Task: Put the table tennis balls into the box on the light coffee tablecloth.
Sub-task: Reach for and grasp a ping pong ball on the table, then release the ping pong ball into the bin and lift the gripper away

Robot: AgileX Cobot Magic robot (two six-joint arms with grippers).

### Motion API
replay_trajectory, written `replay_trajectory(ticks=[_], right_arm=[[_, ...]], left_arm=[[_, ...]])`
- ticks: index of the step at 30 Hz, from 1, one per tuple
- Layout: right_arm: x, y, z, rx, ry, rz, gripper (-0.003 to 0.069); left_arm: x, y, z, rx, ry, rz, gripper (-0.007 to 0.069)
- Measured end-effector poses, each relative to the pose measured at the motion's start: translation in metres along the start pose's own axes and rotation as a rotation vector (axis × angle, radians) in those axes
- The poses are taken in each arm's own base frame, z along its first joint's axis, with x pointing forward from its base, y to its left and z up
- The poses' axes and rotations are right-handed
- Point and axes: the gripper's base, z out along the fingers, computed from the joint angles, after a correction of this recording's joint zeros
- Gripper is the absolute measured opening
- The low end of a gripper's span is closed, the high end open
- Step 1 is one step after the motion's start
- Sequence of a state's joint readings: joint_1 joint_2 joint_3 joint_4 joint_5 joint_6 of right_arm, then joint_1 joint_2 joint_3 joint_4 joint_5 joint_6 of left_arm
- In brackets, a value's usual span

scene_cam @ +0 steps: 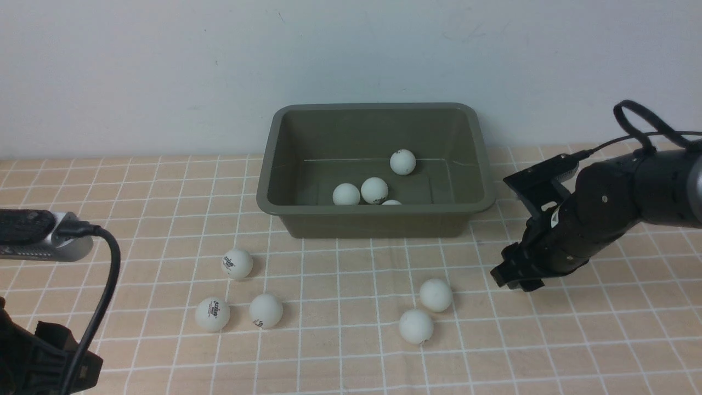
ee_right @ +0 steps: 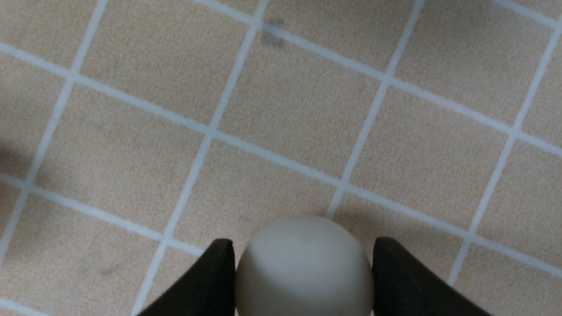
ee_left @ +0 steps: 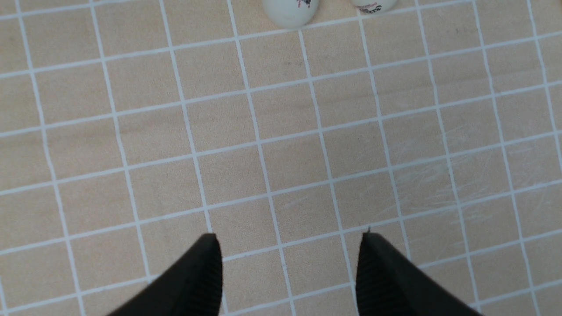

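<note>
Balls (scene_cam: 374, 190): four lay in the box (scene_cam: 373, 106), five on the cloth (scene_cam: 340, 356). Right jaws pressed another ball (ee_right: 303, 265), seemingly gripped for transfer; left jaws stood open, empty.

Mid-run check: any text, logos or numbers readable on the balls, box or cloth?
No text is legible anywhere.
Left ball nearest the box, box: dark logo on the ball, too small to read.
Front-left ball: dark logo, blurred.
Two balls in the left wrist view: print cut off, unreadable.
Ball in the right wrist view: no print showing.
Box, tablecloth: no markings.
</note>
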State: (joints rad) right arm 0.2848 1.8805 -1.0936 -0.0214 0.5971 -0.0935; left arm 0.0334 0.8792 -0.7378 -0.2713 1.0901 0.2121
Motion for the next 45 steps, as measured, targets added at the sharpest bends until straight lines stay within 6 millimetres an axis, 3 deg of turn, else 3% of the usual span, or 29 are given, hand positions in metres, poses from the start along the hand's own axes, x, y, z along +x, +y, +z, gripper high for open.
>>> replay_trajectory(ticks=[3, 9, 13, 17, 21, 25, 29, 36, 41, 45], right_arm=[[-0.003, -0.001, -0.011, -0.003, 0.051, 0.016, 0.0363], [-0.035, -0.004, -0.065, -0.026, 0.074, 0.051, 0.0363], [-0.068, -0.002, -0.103, -0.092, -0.046, 0.063, 0.0363], [-0.091, 0.001, -0.12, -0.151, -0.183, 0.058, 0.0363], [-0.109, 0.003, -0.11, -0.187, -0.24, 0.077, 0.0363], [-0.118, 0.003, -0.073, -0.2, -0.202, 0.053, 0.0363], [-0.128, 0.004, -0.051, -0.223, -0.195, 0.046, 0.0363], [-0.141, 0.004, -0.039, -0.231, -0.236, 0.057, 0.0377], [-0.14, 0.005, -0.028, -0.239, -0.223, 0.057, 0.0472], [-0.141, 0.005, -0.027, -0.248, -0.225, 0.059, 0.051]], left_arm=[[0.0, 0.0, 0.0, 0.0, 0.0, 0.0, 0.0343], [0.0, 0.0, 0.0, 0.0, 0.0, 0.0, 0.0343], [0.0, 0.0, 0.0, 0.0, 0.0, 0.0, 0.0343], [0.0, 0.0, 0.0, 0.0, 0.0, 0.0, 0.0343], [0.0, 0.0, 0.0, 0.0, 0.0, 0.0, 0.0343], [0.0, 0.0, 0.0, 0.0, 0.0, 0.0, 0.0343], [0.0, 0.0, 0.0, 0.0, 0.0, 0.0, 0.0343], [0.0, 0.0, 0.0, 0.0, 0.0, 0.0, 0.0343], [0.0, 0.0, 0.0, 0.0, 0.0, 0.0, 0.0343], [0.0, 0.0, 0.0, 0.0, 0.001, 0.0, 0.0343]])
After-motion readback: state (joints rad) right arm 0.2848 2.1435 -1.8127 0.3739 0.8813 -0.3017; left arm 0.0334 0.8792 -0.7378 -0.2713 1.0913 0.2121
